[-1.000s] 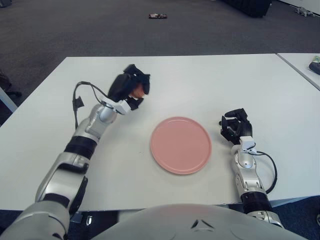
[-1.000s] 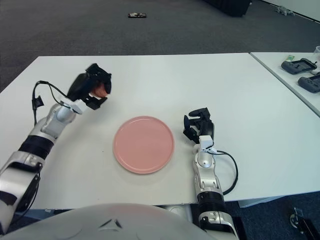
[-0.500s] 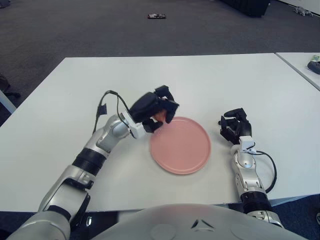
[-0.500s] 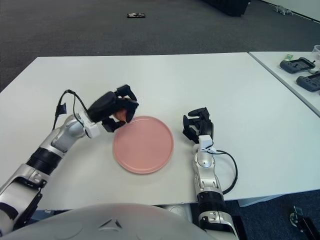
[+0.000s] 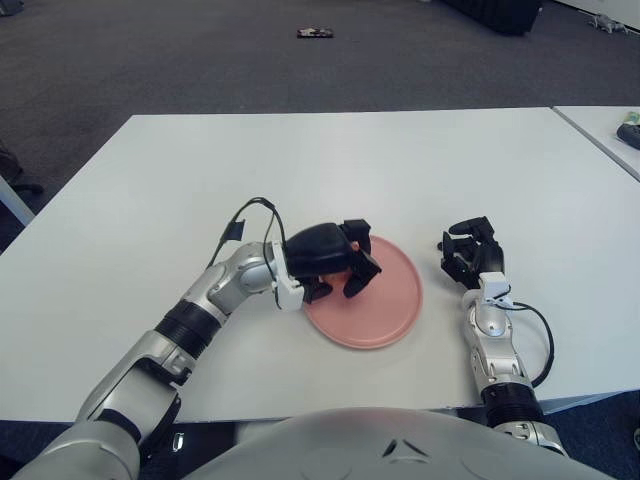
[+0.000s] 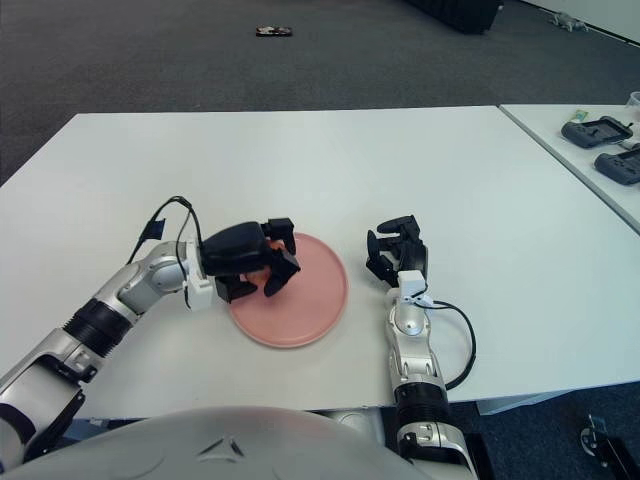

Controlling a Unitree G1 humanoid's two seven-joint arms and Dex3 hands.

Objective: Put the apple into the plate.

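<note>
left hand (image 5: 335, 262): fingers curled around the apple (image 5: 345, 268), over the plate's left part
plate (image 5: 385, 300): pink, on the white table (image 5: 400, 170)
right hand (image 5: 470, 252): just right of the plate, fingers curled, holding nothing

We see the plate (image 5: 375, 300) lying on the table (image 5: 400, 160), near the table's front edge and about midway between its left and right sides. Our left hand (image 5: 335, 265) reaches in from the left and sits over the plate's left part, its fingers (image 5: 358, 280) curled around the apple (image 5: 342, 268), which shows only as a sliver between them; whether the apple touches the plate we cannot tell. Our right hand (image 5: 472, 252) shows just to the right of the plate, apart from its rim. Beyond the table's far edge a small object (image 5: 316, 33) lies on the floor. A second table (image 6: 590, 150) stands to the right, with devices (image 6: 600, 132) on it.
</note>
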